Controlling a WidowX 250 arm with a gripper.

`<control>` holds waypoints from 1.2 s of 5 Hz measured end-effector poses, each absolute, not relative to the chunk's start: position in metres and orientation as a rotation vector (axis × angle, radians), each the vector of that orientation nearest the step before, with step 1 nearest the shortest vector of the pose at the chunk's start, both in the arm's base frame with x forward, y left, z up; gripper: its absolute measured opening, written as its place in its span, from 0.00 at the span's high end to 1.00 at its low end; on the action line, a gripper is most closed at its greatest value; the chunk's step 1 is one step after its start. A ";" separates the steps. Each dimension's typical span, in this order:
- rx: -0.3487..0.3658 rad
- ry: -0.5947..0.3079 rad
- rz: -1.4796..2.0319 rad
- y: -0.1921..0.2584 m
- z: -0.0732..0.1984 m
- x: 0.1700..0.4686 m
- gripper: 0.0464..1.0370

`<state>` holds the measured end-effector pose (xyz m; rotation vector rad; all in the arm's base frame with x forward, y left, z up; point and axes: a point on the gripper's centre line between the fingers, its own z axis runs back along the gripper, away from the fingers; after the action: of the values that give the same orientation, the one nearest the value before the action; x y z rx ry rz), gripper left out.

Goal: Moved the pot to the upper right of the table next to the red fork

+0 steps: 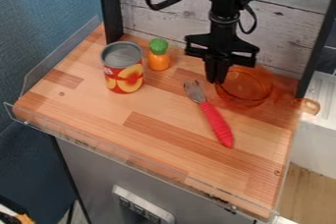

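The black gripper (216, 79) hangs down over the back right part of the table, right at the left rim of the pot. The pot (244, 90) is see-through orange and round; it stands at the upper right, with its handle (307, 105) pointing right past the table's edge. Just left of and in front of the pot lies the fork (217, 123), its red handle slanting toward the front right and its metal head (193, 90) below and left of the gripper. Whether the gripper touches the pot's rim cannot be made out.
A can with a fruit label (123, 73) stands at the back left, and a small orange toy with a green top (158, 56) is beside it. Clear low guards edge the wooden table (131, 134). A white plank wall (282, 31) rises behind.
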<state>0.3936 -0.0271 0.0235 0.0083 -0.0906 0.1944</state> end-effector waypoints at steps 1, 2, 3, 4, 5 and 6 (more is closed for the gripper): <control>0.021 -0.065 0.179 -0.028 0.013 0.399 0.95; 0.026 -0.070 0.185 -0.032 0.015 0.404 0.77; 0.040 -0.077 0.175 -0.032 0.015 0.405 0.48; 0.058 -0.074 0.161 -0.034 0.012 0.402 0.16; 0.061 -0.064 0.163 -0.034 0.007 0.397 0.02; 0.070 -0.073 0.183 -0.032 0.024 0.396 0.03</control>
<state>0.3961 -0.0319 0.0236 0.0700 -0.0732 0.1834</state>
